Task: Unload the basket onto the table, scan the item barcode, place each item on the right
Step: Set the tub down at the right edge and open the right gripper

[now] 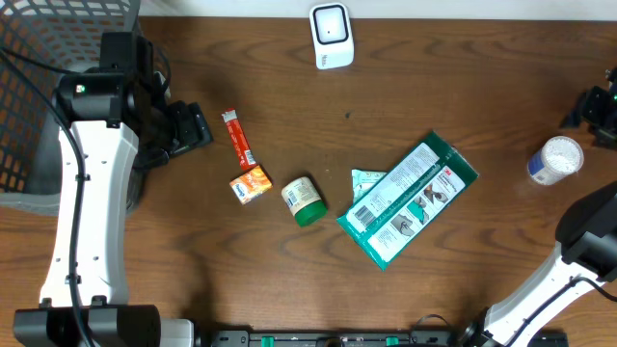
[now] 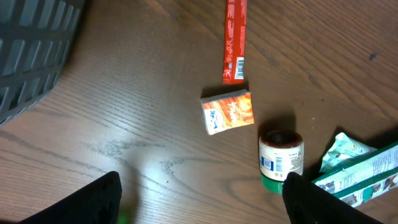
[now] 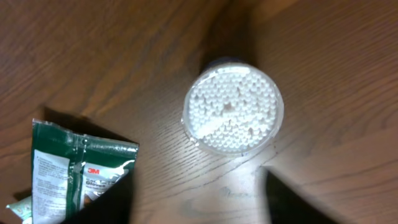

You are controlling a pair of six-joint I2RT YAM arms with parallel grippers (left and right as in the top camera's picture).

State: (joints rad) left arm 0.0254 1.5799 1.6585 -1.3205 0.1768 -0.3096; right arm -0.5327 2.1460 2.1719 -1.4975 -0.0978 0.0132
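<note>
Clear plastic round tub of white cotton swabs (image 3: pixel 233 106) stands on the brown wooden table (image 1: pixel 463 87) near its right edge, swab ends facing up. The right tool (image 3: pixel 199 180) hangs just above it, its two dark fingers spread, with bare table between them and no contact with the tub visible. A flat green-and-white printed packet (image 1: pixel 410 200) lies to the left of the tub, well apart from it, resting partly over a small pale-green sachet (image 1: pixel 366 180). A small jar with a green lid (image 1: pixel 304 200) lies on its side just left of that packet, barcode label showing in the left wrist view. Beside it sits a small orange box (image 1: pixel 250 184), with a red stick sachet (image 1: pixel 237 140) just beyond it. A white box-shaped scanner (image 1: pixel 331 37) stands at the far edge of the table, centre, apart from all items. The left tool (image 2: pixel 202 179) hangs over bare table left of the orange box, fingers spread wide and holding nothing. A dark mesh basket (image 1: pixel 48 58) occupies the far left corner.
</note>
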